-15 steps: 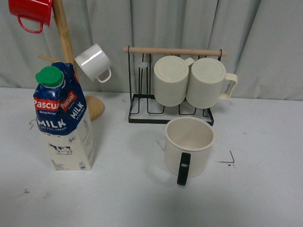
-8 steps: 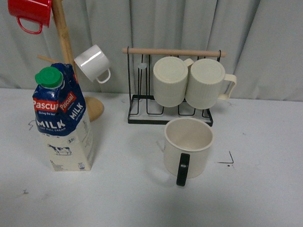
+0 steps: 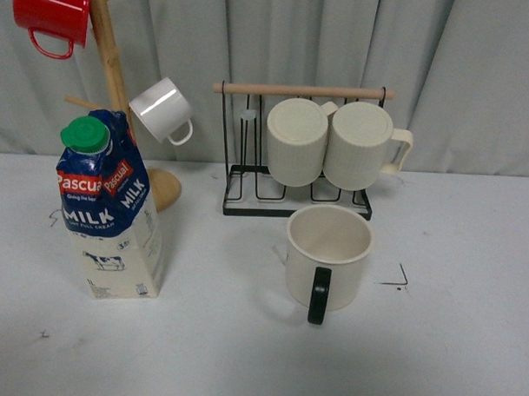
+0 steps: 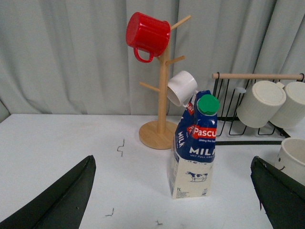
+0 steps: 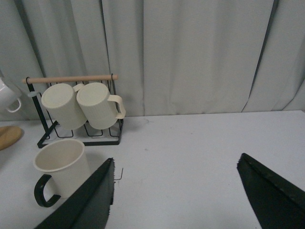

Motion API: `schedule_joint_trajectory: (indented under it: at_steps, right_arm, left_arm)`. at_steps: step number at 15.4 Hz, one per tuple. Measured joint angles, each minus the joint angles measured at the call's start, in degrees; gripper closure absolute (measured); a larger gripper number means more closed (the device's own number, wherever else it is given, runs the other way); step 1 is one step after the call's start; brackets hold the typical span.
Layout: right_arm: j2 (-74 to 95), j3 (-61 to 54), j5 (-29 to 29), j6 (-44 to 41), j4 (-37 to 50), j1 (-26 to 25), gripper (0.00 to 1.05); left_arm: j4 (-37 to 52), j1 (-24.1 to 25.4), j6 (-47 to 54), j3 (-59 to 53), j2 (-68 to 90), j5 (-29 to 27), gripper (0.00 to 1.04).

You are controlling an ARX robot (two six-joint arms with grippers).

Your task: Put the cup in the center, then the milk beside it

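Note:
The cup (image 3: 328, 254), a wide cream mug with a black loop handle facing the front, stands upright on the white table (image 3: 242, 354), just in front of the wire rack. It also shows in the right wrist view (image 5: 62, 167) and at the edge of the left wrist view (image 4: 293, 157). The milk (image 3: 109, 206), a blue and cream carton with a green cap, stands upright at the left, also in the left wrist view (image 4: 193, 148). My left gripper (image 4: 174, 191) is open and empty, short of the milk. My right gripper (image 5: 176, 191) is open and empty, well short of the cup and off to its right. Neither arm shows in the front view.
A black wire rack (image 3: 297, 147) with a wooden bar holds two ribbed cream mugs (image 3: 358, 145) behind the cup. A wooden mug tree (image 3: 112, 80) behind the milk carries a red mug (image 3: 54, 8) and a small white cup (image 3: 163, 110). A grey curtain (image 3: 477, 75) backs the table.
The front view has shifted very slightly; the cup, the milk and the racks stand where they stood.

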Motion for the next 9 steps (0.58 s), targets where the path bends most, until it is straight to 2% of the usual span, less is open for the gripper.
schedule_joint_trajectory:
  at_steps: [2,3,4,5,6,7,9]
  right_arm:
    - [0.0,0.0,0.0,-0.02,-0.02,0.0,0.08]
    - [0.0,0.0,0.0,0.02,0.0,0.0,0.04]
    - [0.0,0.0,0.0,0.0,-0.02,0.0,0.08]
    - [0.0,0.0,0.0,0.02,0.02,0.0,0.06]
    - [0.0,0.0,0.0,0.0,-0.02,0.0,0.07]
    - [0.0,0.0,0.0,0.0,0.0,0.0,0.07]
    - [0.0,0.0,0.0,0.0,0.0,0.0,0.07]
  left_arm:
    - [0.0,0.0,0.0,0.0,0.0,0.0,0.07]
    - [-0.28,0.02,0.0,0.02,0.04,0.13,0.07]
    - [-8.96,1.29,-3.72,3.3,4.17,4.92,0.07]
    - [-8.87,0.26,-8.98,7.67,15.47,6.6,0.07]
    - [3.21,-5.75,-11.98,14.03,30.6,6.03,0.07]
    - [12.11,-7.13,-11.08,19.26,42.82,5.38,0.07]
    - [17.44,-8.92,-9.05,25.11,55.76,6.03,0.07]
